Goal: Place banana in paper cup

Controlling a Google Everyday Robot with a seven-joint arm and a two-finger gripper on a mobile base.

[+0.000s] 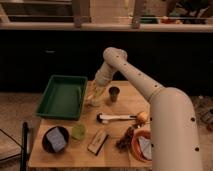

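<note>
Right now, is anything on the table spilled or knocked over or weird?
Nothing looks spilled or tipped. The small dark cup and the light green cup stand upright, and the green tray lies flat on the table. The gripper hangs low beside the tray, right over the paper cup.

Gripper (93, 96) sits low at the far side of the wooden table (70, 157), just right of the green tray (64, 96); it blurs into a pale shape there. Paper cup and banana cannot be made out separately at that spot. Robot body (175, 131) cut off by bottom edge. Items in the orange bowl (142, 146) too blurred to identify.
</note>
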